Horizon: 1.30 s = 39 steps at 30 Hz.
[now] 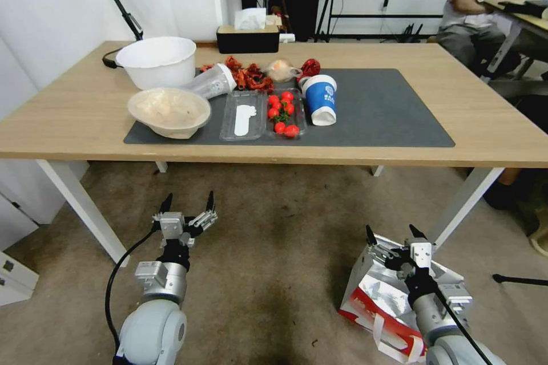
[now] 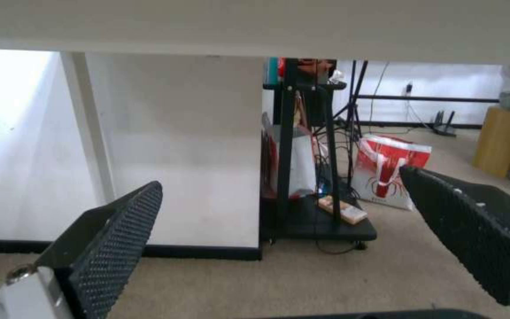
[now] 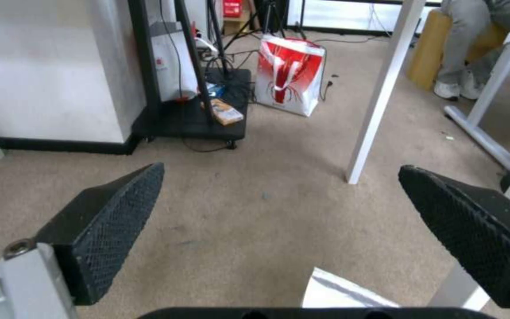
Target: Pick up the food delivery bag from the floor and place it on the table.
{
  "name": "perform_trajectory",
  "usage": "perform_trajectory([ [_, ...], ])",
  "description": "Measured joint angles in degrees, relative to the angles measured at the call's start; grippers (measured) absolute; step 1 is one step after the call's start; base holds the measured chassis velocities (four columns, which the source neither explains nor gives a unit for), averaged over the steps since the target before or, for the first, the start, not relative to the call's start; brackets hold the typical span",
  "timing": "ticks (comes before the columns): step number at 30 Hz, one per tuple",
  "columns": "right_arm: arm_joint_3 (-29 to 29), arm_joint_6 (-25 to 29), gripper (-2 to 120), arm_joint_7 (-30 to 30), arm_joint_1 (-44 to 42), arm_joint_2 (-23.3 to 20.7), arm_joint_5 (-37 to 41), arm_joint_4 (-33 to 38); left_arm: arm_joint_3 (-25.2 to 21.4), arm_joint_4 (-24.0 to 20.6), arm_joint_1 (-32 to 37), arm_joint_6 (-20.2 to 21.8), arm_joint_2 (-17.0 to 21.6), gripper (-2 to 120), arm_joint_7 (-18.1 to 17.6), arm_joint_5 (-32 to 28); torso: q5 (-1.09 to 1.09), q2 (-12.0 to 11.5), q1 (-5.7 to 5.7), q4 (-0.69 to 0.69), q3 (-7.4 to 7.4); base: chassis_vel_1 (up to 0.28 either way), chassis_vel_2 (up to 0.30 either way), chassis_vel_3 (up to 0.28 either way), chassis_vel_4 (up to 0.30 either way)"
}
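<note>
Left claw hangs low over the floor with its fingers spread apart and nothing between them, just short of the desk edge ahead of it. Beyond that claw, up on the dark mat, sit a white bowl, a tray of cherry tomatoes and a blue-and-white paper cup. Over to the right, the right claw is also spread wide and empty, poised directly above the food delivery bag. The bag lies on the carpet under and just behind that claw, foil lining showing, near a white desk leg. From the right wrist, a corner of the bag peeks in below the fingers.
</note>
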Motion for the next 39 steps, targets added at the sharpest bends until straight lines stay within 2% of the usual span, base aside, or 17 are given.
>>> perform_trajectory([
  [39,0.0,0.7,100,-0.8,0.6,-0.3,0.0,-0.5,1.4,1.8,-2.1,-0.7,0.2,100,-0.1,-1.4,0.0,-9.2,-3.33,0.0,-5.86,0.0,0.0,0.0,0.0],
])
